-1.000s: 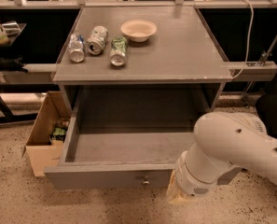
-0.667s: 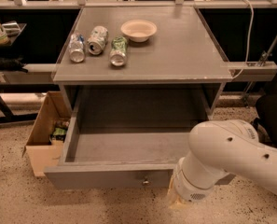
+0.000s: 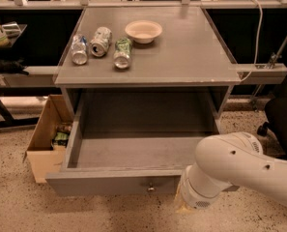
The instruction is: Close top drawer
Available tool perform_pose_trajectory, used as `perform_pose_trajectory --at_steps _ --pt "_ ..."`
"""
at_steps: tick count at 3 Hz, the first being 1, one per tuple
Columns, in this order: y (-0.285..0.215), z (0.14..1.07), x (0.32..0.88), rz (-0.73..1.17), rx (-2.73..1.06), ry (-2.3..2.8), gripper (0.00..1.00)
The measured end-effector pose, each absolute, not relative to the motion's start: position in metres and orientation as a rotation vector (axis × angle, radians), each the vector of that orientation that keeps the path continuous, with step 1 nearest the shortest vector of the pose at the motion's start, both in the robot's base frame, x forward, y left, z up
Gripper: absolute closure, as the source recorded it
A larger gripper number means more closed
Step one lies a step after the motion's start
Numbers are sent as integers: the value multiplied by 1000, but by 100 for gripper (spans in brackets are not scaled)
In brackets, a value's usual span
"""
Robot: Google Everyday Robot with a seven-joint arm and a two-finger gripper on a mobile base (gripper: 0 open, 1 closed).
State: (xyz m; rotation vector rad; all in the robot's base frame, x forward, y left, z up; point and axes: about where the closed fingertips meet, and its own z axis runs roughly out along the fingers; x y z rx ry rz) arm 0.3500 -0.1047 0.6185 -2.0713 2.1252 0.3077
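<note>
The top drawer (image 3: 133, 151) of the grey table stands pulled far out, and its inside is bare. Its long flat front panel (image 3: 99, 183) faces the camera, with a small round metal knob (image 3: 151, 187) at its centre. My white arm (image 3: 235, 170) reaches in from the lower right. Its wrist lies against the right part of the front panel, just right of the knob. The gripper (image 3: 182, 207) sits at the wrist's lower end, in front of the panel, and the arm hides most of it.
On the tabletop (image 3: 191, 47) lie three cans (image 3: 100, 42) and a shallow white bowl (image 3: 143, 31). An open cardboard box (image 3: 44, 144) with items in it stands on the floor left of the drawer. A black chair (image 3: 283, 124) is at the right.
My arm has shifted slightly down and to the left along the drawer front. The drawer stands open as before.
</note>
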Motion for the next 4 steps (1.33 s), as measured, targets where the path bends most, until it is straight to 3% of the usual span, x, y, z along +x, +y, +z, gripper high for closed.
perform_pose_trajectory --at_steps 3,4 --pt "-134 605 387 266 -1921 2167 100" --pt "-134 604 387 266 -1921 2167 82"
